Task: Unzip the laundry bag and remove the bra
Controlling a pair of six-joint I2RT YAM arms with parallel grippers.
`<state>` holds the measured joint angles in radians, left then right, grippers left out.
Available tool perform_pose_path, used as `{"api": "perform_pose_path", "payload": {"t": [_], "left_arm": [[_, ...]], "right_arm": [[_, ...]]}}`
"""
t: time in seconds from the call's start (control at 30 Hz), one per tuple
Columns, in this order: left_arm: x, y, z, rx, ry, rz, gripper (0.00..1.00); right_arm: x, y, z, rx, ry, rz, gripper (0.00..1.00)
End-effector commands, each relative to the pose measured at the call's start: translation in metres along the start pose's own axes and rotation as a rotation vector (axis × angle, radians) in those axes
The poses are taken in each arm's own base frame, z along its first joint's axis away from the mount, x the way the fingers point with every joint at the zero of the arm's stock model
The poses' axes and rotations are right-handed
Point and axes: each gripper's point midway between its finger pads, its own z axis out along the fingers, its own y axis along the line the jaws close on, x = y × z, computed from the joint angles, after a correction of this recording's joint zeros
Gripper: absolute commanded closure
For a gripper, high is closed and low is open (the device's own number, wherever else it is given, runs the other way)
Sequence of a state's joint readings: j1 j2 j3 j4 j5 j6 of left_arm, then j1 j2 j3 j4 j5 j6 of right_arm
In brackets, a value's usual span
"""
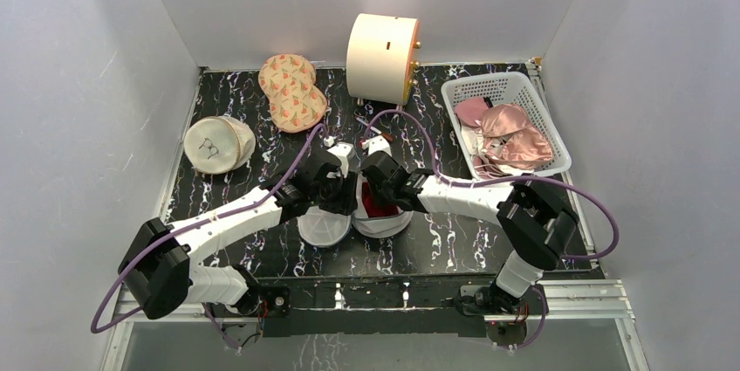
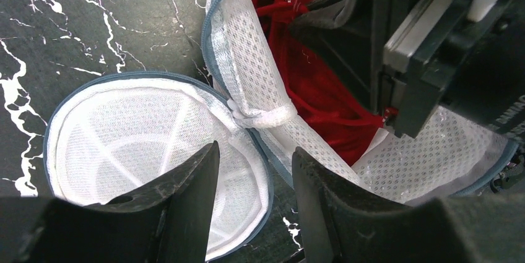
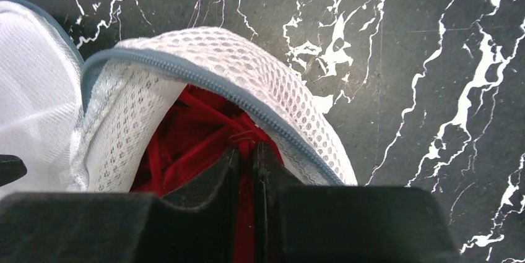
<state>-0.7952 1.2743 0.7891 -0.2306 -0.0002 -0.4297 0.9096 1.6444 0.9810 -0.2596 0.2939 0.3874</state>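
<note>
The round white mesh laundry bag [image 2: 254, 77] is laid unzipped on the dark marbled table [image 3: 433, 59], its lid [image 2: 124, 139] folded aside, so that the red strappy bra [image 2: 322, 99] inside can be reached: the right fingers [image 3: 213, 179] are clamped on its fabric, while the left fingers [image 2: 186, 182] are held apart above the hinge, likely for steadying.

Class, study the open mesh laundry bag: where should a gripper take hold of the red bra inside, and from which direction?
Grip the red bra by the bunched straps at its exposed middle, coming down from above through the unzipped mouth: the mesh wall of the laundry bag rings it on every side.
</note>
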Motion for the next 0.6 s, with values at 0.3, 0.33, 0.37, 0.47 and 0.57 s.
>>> {"api": "perform_pose_path", "payload": {"t": [0.3,0.33,0.37,0.47,0.57], "left_arm": [[-0.006,0.002,-0.012,-0.007,-0.049,0.005,0.54],[-0.007,0.002,-0.012,-0.007,-0.052,0.005,0.54],[-0.007,0.002,-0.013,-0.008,-0.057,0.007,0.54],[-0.007,0.004,-0.012,-0.016,-0.059,0.009,0.54],[-0.006,0.004,-0.011,-0.016,-0.054,0.009,0.54]], "right_arm": [[-0.085,0.020,-0.090,-0.188,-0.279,0.096,1.00],[-0.087,0.021,-0.096,-0.202,-0.286,0.114,1.00],[-0.090,0.022,-0.102,-0.217,-0.296,0.132,1.00],[-0.101,0.026,-0.120,-0.261,-0.332,0.182,1.00],[-0.114,0.030,-0.137,-0.303,-0.373,0.220,1.00]]}}
